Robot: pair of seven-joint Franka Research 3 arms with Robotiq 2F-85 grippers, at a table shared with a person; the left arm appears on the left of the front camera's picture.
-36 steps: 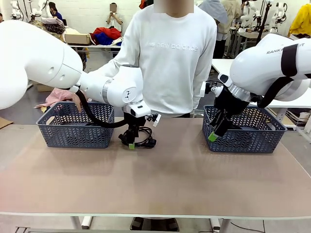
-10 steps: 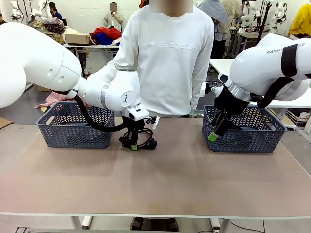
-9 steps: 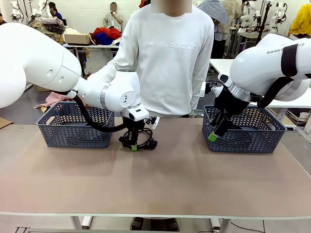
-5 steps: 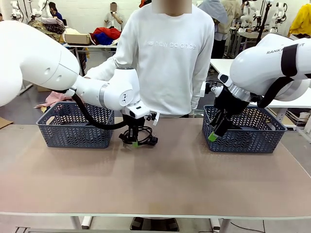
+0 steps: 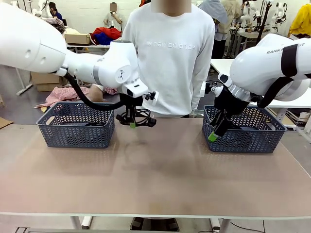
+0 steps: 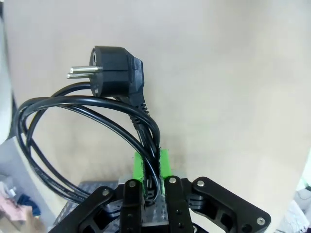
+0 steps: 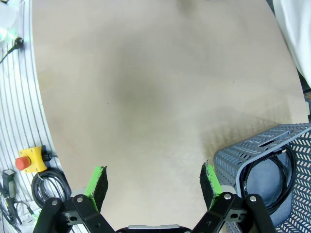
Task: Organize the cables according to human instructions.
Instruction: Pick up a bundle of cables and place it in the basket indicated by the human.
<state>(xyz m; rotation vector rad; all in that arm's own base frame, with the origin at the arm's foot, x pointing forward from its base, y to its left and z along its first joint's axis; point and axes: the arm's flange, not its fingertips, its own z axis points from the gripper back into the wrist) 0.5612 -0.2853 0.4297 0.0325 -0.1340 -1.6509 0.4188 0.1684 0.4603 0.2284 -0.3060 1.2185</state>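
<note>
Front camera faces across the table [image 5: 160,179] — wrist cameras look down, close.

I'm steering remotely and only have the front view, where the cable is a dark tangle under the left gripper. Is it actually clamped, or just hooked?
Observer: Clamped. In the left wrist view the left gripper pinches a few strands of the cable between its green pads.
Operator: Where's the plug?
Observer: The plug hangs beyond the gripper at the far end of the loop, its two metal pins free over bare table.
Operator: Can't see into the right basket from here. Anything in it?
Observer: Yes. The right wrist view shows a black coiled cord lying inside the basket, beside the open right gripper.
</note>
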